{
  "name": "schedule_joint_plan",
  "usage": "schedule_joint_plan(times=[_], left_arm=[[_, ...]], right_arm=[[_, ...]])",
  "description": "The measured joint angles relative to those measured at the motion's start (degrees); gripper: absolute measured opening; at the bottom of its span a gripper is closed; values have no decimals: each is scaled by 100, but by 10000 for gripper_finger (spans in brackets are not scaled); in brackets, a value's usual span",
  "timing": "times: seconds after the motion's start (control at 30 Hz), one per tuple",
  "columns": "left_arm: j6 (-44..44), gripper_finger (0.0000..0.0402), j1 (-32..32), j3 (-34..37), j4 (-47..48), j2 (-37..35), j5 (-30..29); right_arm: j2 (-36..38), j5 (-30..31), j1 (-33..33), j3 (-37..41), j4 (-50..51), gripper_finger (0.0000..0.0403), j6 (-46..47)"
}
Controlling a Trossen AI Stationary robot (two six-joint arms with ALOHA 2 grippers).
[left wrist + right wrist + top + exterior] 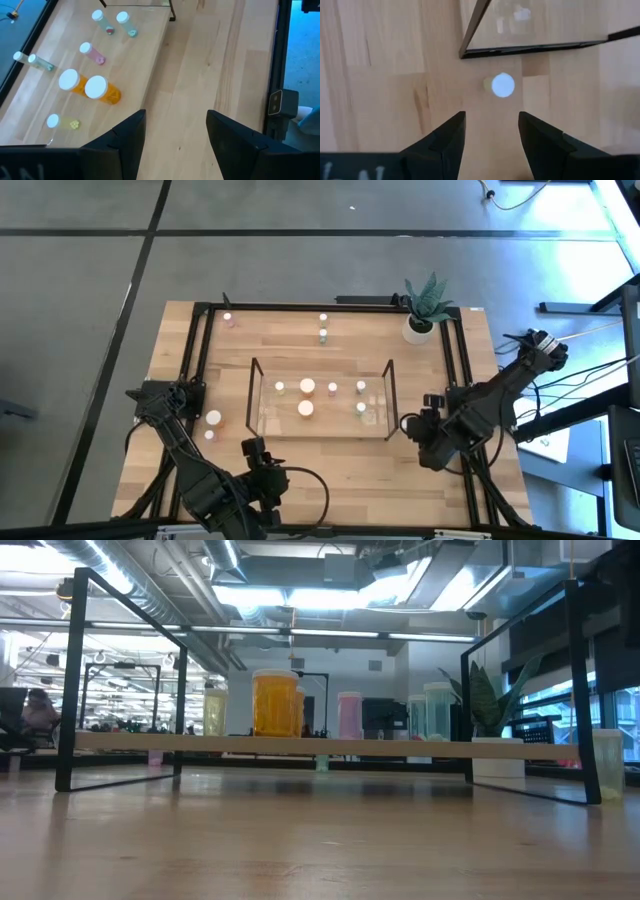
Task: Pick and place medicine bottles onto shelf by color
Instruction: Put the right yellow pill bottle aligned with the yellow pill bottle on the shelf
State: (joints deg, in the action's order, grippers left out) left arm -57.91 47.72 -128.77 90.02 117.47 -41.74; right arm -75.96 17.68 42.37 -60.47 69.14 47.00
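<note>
- Medicine bottles, small, white-capped, tinted: about six stand on the clear dark-framed shelf (385, 395), orange pair (307, 388) mid-shelf, green ones (360, 388) at its right end.
- Nearest, left hand (262, 452) and right hand (428, 430) hover just outside the shelf, fingers apart, holding nothing.
- A pale bottle (502, 85) stands right before the right hand.
- Two (213, 420) wait left, three (323, 333) beyond.
- Far corner: potted plant (424, 308), clear of the work.
</note>
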Motion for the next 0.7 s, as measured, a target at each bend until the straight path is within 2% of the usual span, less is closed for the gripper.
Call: schedule_joint_plan(times=[0.47,0.7], left_arm=[[2,202,-172,0,0,0,-35],[57,202,-212,0,0,0,-37]], right_arm=[[0,-236,-259,0,-20,186,-103],[0,-237,-459,0,-9,230,-500]])
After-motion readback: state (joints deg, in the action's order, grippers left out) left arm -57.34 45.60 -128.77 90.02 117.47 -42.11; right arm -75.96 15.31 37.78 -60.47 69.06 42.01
